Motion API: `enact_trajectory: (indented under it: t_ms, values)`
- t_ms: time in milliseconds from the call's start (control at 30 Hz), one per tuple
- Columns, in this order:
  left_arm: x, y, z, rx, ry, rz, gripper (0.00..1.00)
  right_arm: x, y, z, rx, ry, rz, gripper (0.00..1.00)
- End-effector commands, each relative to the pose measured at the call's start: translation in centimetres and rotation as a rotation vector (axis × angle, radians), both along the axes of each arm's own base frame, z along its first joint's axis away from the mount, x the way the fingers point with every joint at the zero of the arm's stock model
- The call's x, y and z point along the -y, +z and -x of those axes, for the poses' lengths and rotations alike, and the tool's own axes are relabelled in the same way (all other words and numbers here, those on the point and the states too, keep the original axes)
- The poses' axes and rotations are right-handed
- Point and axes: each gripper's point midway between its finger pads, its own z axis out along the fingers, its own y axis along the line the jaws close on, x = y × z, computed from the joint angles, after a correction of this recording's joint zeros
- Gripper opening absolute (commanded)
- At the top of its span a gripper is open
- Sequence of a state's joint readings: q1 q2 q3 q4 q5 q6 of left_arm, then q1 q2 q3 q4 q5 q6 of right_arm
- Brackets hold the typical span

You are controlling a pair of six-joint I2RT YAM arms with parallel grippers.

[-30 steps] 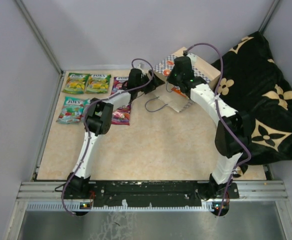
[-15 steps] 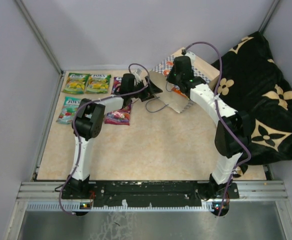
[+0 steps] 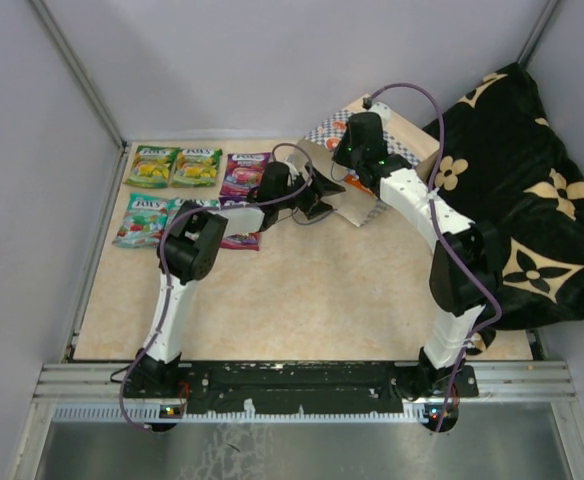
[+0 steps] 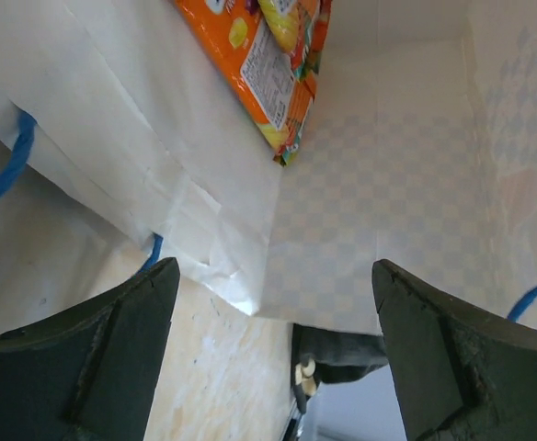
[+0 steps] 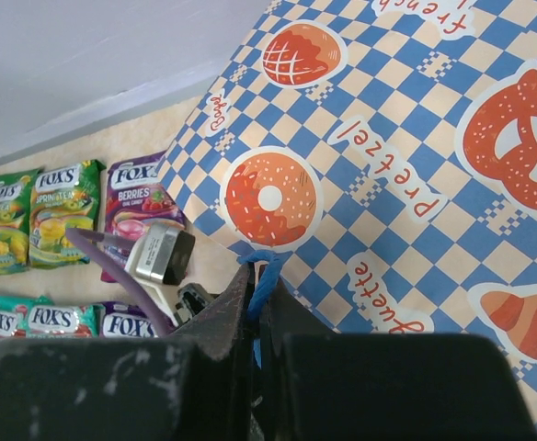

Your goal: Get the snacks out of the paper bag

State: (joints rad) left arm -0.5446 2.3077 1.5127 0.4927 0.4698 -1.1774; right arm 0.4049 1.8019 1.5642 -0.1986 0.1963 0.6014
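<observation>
The paper bag lies on its side at the back of the table, checkered with doughnut and pretzel prints. My right gripper is shut on its blue cord handle and holds the mouth up. My left gripper stands open at the bag's mouth. In the left wrist view its fingers flank the pale inside of the bag, where an orange-red snack pouch lies deeper in. Several snacks lie on the table to the left: green, another green, purple and teal.
A black cloth with tan flowers is heaped along the right side, behind the right arm. Grey walls close in the table at the back and left. The left arm's purple cable loops above the pouches.
My left gripper has swung right and toward the bag's mouth, uncovering the purple pouch. The right gripper has stayed on the handle.
</observation>
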Motion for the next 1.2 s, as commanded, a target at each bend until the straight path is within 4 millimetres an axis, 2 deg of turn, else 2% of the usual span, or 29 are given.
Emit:
enact_trajectory:
  t_ms: [0,133,333,600,700,733,800,933,1033,1167]
  values:
    - [0.2,-0.2,-2.4,-0.066,0.112,0.054,0.91,0.8,4.2,0.2,0.111,-0.024,-0.007,0.00]
    - [0.4,-1.1,-3.3,-0.104,0.153,0.058,0.91,1.4,4.7,0.3,0.127,-0.041,0.011,0.00]
    - [1.7,-1.8,-4.7,-0.079,0.167,-0.003,0.89,2.2,4.6,0.8,0.107,-0.059,0.058,0.00]
    - [2.7,0.2,-5.6,0.027,0.195,-0.074,0.89,3.1,5.0,1.4,0.114,-0.071,0.089,0.00]
    - [3.8,-0.5,-5.8,0.008,0.201,-0.099,0.88,2.8,5.1,1.5,0.109,-0.065,0.074,0.00]
    - [4.1,-0.9,-5.9,0.008,0.204,-0.109,0.84,2.9,5.1,1.6,0.105,-0.068,0.072,0.00]
    - [4.5,-2.2,-6.2,0.001,0.227,-0.152,0.78,3.2,4.8,1.7,0.087,-0.083,0.079,0.00]
    - [5.7,-4.5,-5.8,-0.031,0.242,-0.175,0.75,3.4,4.2,2.0,0.067,-0.110,0.068,0.00]
    - [7.3,-5.2,-5.0,-0.045,0.226,-0.157,0.74,3.3,3.4,2.0,0.053,-0.120,0.058,0.00]
    - [8.6,-5.5,-5.0,-0.028,0.253,-0.179,0.74,2.9,3.3,1.9,0.046,-0.116,0.045,0.00]
